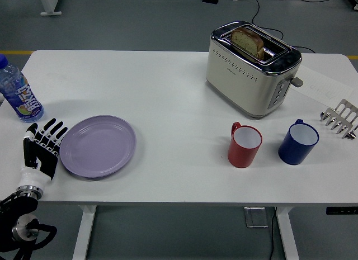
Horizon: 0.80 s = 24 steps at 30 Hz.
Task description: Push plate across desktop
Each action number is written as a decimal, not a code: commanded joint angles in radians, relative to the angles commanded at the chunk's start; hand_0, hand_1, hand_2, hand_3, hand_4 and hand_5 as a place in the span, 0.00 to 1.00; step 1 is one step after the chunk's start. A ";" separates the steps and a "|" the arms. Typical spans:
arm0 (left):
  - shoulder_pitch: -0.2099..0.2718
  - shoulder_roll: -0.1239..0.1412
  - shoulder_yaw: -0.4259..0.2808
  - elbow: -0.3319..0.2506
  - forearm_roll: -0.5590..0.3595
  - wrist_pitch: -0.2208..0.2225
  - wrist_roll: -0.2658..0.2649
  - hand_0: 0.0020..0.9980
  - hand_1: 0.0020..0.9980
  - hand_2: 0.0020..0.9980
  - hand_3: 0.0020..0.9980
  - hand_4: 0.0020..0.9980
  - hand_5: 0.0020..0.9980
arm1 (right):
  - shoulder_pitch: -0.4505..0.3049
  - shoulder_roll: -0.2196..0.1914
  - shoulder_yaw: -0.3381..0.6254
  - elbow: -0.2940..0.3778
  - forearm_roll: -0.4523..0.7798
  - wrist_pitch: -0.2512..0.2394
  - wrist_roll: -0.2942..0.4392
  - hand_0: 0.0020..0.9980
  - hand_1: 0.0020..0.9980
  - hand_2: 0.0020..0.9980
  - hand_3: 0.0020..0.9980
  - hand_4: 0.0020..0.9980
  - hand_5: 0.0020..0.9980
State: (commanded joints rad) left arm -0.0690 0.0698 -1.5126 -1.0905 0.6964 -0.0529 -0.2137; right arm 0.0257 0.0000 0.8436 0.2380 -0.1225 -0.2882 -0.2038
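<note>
A lilac plate [98, 146] lies flat on the white table [179, 92], left of its middle and near the front edge. My left hand [46, 138] stands against the plate's left rim with its fingers stretched out flat and holding nothing. The fingertips [57, 127] touch or nearly touch the rim. The black forearm comes up from the lower left corner. My right arm is out of the picture.
A blue-capped drink bottle [18, 92] stands at the far left, just behind my hand. A cream toaster [251, 70] with bread sits at the back right. A red mug [245, 144], a blue mug [298, 142] and a metal toast rack [340, 119] stand at the right.
</note>
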 joint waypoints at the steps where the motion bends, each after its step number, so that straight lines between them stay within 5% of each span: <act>1: -0.001 -0.002 0.004 0.001 0.000 0.000 0.000 0.77 0.77 0.73 0.71 0.56 1.00 | 0.000 0.000 0.001 0.000 -0.002 0.000 -0.001 0.60 0.55 0.65 0.63 0.38 0.56; 24: -0.044 -0.069 0.058 0.017 -0.011 0.003 -0.014 0.77 0.76 0.73 0.71 0.56 1.00 | 0.007 0.000 0.002 0.000 -0.015 0.002 -0.001 0.60 0.55 0.64 0.63 0.38 0.56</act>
State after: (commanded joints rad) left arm -0.1128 0.0004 -1.4545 -1.0734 0.6855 -0.0495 -0.2275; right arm 0.0326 0.0000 0.8453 0.2377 -0.1370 -0.2863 -0.2052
